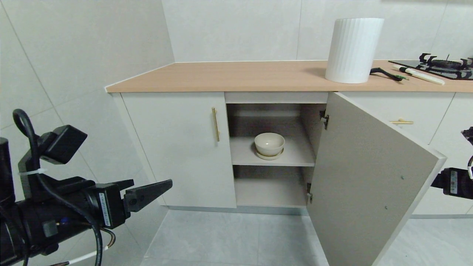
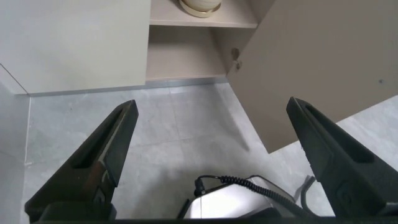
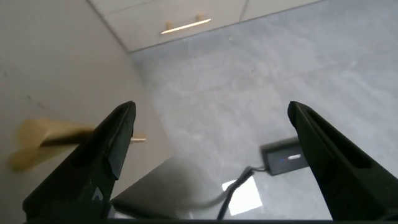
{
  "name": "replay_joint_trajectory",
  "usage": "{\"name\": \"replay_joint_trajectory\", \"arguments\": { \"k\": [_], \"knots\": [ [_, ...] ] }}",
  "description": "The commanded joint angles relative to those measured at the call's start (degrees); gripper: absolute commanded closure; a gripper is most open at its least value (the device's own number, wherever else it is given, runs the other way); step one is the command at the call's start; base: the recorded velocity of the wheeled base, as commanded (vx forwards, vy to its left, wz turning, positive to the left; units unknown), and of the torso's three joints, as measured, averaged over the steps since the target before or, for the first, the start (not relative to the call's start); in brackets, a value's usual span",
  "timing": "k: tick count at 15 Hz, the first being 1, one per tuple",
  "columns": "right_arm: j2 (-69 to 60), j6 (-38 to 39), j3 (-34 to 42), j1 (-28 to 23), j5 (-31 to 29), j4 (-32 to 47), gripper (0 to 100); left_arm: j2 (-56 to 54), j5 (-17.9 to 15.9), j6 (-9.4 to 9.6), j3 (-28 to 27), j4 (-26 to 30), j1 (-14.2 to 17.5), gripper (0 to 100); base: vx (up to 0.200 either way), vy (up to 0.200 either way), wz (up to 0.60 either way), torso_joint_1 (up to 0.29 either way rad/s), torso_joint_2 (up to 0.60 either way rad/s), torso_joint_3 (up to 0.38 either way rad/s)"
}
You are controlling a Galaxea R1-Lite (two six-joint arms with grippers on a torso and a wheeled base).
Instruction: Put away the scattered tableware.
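L gripper [image 1: 159,188] hangs low at the left, well clear of the cabinet [image 1: 312,122], fingers spread wide, holding nothing. Next over, the L cabinet door [image 1: 177,147] is shut, gold bar handle [image 1: 215,124] at its inner edge.

Step in hand, as I read it: the tableware is stowed and the R door is still to be closed. Cream bowl [image 1: 269,143] sits upright on a small plate [image 1: 269,156] on the mid shelf [image 1: 295,155], toward the shelf's left-front. Can't tell if anything's in the bowl; it looks bare.

R door [image 1: 369,177] stands swung wide open toward the robot.

Up on the countertop [image 1: 229,75]: tall white ribbed container [image 1: 354,50], upright, contents hidden from this angle. Just beside it a black-handled utensil [image 1: 386,74] w/ a green tip, then a white-handled utensil [image 1: 419,75] lying partly across the gas hob's [image 1: 443,64] edge. These two look like they stay on the counter.

R gripper [image 3: 211,111] is behind the open door's outer face, near its gold handle [image 3: 37,140], fingers wide apart, gripping nothing.

Next move prob calls for: push the R door shut w/ the R gripper. Door no longer needs to stay open.
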Motion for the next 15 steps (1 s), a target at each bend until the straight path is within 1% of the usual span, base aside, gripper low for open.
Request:
{"name": "replay_joint_trajectory", "arguments": {
  "k": [1, 5, 8, 10, 11, 12, 14, 15],
  "knots": [
    [0.8, 0.9, 0.4, 2.8, 0.1, -0.1, 0, 0.1, 0.0, -0.04, 0.0, 0.0, 0.0, 0, 0.0, 0.0, 0.0, 0.0, 0.0, 0.0],
    [0.5, 3.0, 1.4, 7.9, 0.1, -0.1, 0, 0.0, 0.0, -0.04, 0.0, 0.0, 0.0, 0, 0.0, 0.0, 0.0, 0.0, 0.0, 0.0],
    [1.0, 3.7, 0.6, 12.6, 0.9, -0.2, 0, -0.3, 0.1, -0.13, 0.0, 0.0, 0.0, 0, 0.0, 0.0, 0.0, 0.0, 0.0, 0.0],
    [2.7, 3.5, -1.2, 15.4, 3.2, -0.4, 0, -0.3, 0.4, -0.13, -0.2, 0.0, 0.0, 0, 0.0, 0.0, 0.0, 0.0, 0.0, 0.0],
    [4.8, 3.3, -3.8, 17.9, 4.7, -0.4, 0, -0.3, 0.4, -0.04, -0.2, 0.0, 0.0, 0, 0.0, 0.0, 0.0, 0.0, 0.0, 0.0],
    [6.7, 3.2, -6.0, 19.7, 5.1, -0.4, 0, -0.4, 0.4, -0.04, -0.2, 0.0, 0.0, 0, 0.0, 0.0, 0.0, 0.0, 0.0, 0.0],
    [10.7, 3.3, -10.7, 26.1, 5.2, -0.4, 0, -0.6, 0.8, 0.05, -0.3, 0.0, 0.0, 0, 0.0, 0.0, 0.0, 0.0, 0.0, 0.0],
    [12.4, 3.3, -12.2, 28.4, 5.1, -0.4, 0, -0.6, 1.8, 0.49, -0.3, 0.0, 0.0, 0, 0.0, 0.0, 0.0, 0.0, 0.0, 0.0]
  ]
}}
